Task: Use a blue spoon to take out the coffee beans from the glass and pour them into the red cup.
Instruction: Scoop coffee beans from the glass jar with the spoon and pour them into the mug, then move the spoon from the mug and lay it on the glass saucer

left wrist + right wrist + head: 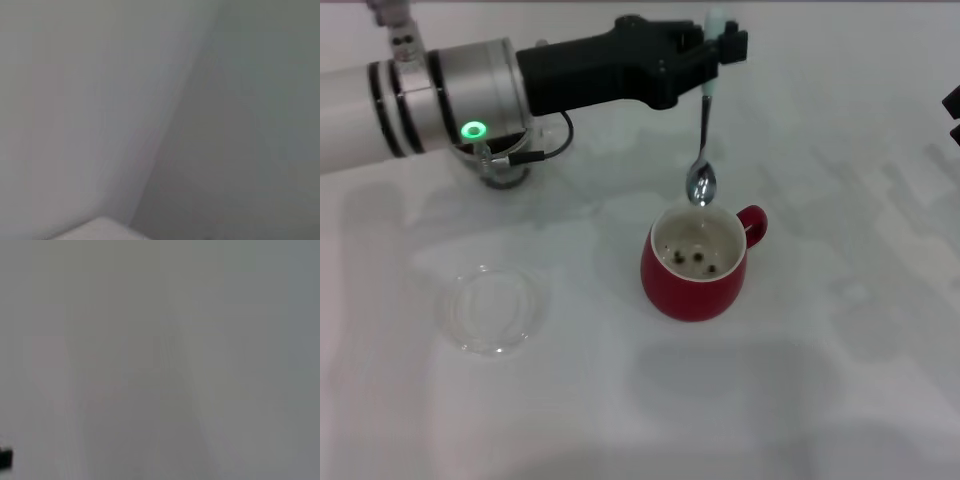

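My left gripper (719, 42) is shut on the pale blue handle of the blue spoon (703, 130). The spoon hangs straight down, and its silver bowl sits just above the far rim of the red cup (695, 285). The bowl looks empty. A few coffee beans (700, 258) lie on the cup's white bottom. The glass (504, 166) stands at the back left, mostly hidden under my left arm, and its contents do not show. My right gripper (953, 115) shows only as a dark bit at the right edge.
A flat shallow clear dish (492, 310) lies on the white table (820, 380) to the left of the red cup. Both wrist views show only blurred pale surface.
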You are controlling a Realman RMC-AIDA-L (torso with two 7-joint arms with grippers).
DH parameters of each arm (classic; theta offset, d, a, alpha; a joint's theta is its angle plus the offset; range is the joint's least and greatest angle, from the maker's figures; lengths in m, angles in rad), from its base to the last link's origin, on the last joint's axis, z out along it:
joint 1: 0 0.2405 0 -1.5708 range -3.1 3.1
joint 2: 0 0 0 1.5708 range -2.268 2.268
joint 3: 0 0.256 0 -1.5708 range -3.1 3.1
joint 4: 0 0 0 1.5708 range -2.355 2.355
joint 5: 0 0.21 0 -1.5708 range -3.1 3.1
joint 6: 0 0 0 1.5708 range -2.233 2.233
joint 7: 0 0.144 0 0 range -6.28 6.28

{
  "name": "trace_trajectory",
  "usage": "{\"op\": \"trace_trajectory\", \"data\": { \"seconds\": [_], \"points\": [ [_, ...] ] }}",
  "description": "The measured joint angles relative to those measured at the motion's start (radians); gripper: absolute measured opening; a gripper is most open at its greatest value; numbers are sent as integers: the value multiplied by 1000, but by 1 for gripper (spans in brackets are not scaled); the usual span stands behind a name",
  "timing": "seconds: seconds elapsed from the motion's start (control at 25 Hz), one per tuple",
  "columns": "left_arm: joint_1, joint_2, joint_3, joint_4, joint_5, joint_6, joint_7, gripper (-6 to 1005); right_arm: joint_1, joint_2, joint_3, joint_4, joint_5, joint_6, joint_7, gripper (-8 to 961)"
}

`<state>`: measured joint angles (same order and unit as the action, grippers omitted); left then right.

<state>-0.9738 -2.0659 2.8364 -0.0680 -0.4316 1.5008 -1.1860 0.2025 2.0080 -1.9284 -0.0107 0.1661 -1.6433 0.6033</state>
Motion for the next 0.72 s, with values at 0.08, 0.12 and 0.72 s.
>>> {"op": "trace_trajectory", "data": {
  "seconds": [0.08,0.12,0.72],
  "points": [
    [43,1,-8,-5,-77,63,3,130,3,0,-2,-2,0,0,0,708],
    [69,3,-8,-6,-116,80,-8,130,6,0,-2,-2,0,0,-1,708],
    [685,30,-9,-75,-493,199,-358,130,46,0,1,-5,2,16,-2,708]
  ]
}}
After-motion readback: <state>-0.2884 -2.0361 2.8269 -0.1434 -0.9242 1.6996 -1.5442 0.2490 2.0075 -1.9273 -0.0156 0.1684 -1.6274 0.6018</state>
